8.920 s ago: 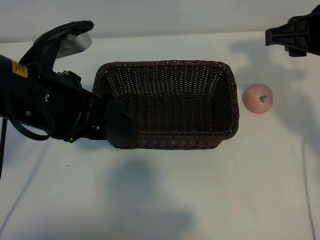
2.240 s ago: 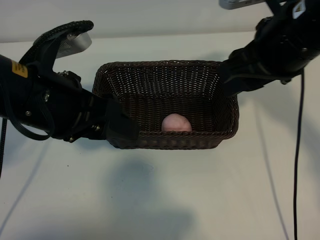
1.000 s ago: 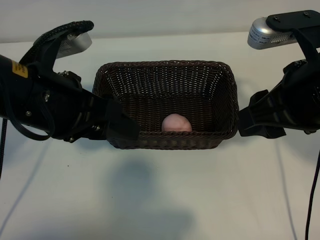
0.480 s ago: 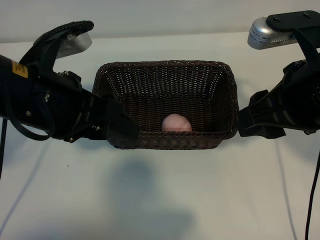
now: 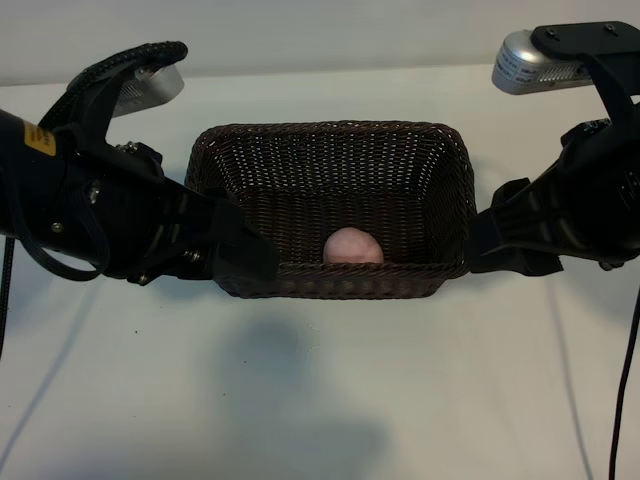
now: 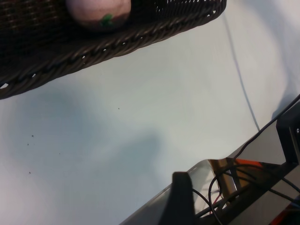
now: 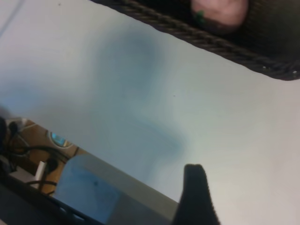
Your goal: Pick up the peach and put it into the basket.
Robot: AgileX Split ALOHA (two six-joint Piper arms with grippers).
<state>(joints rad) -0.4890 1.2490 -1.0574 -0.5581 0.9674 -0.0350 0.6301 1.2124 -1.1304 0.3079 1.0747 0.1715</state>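
The pale pink peach (image 5: 353, 246) lies inside the dark brown wicker basket (image 5: 330, 128), against its near wall. The left wrist view shows the peach (image 6: 98, 11) with a green mark behind the braided rim (image 6: 117, 47); the right wrist view shows the peach (image 7: 219, 11) too. My left gripper (image 5: 245, 255) hangs at the basket's left near corner, open and empty; one finger (image 6: 180, 197) shows. My right gripper (image 5: 500, 245) hangs just off the basket's right side, open and empty, with one finger (image 7: 194, 192) in view.
The basket stands on a white table (image 5: 320, 380). A black cable (image 5: 625, 380) hangs from the right arm and another (image 5: 5, 300) from the left. Beyond the table's edge, the wrist views show wires (image 6: 234, 178) and clutter (image 7: 28, 150).
The peach, earlier on the table right of the basket, now lies inside it. My right arm has drawn back and down beside the basket, edging slightly toward it lately. The left arm is still.
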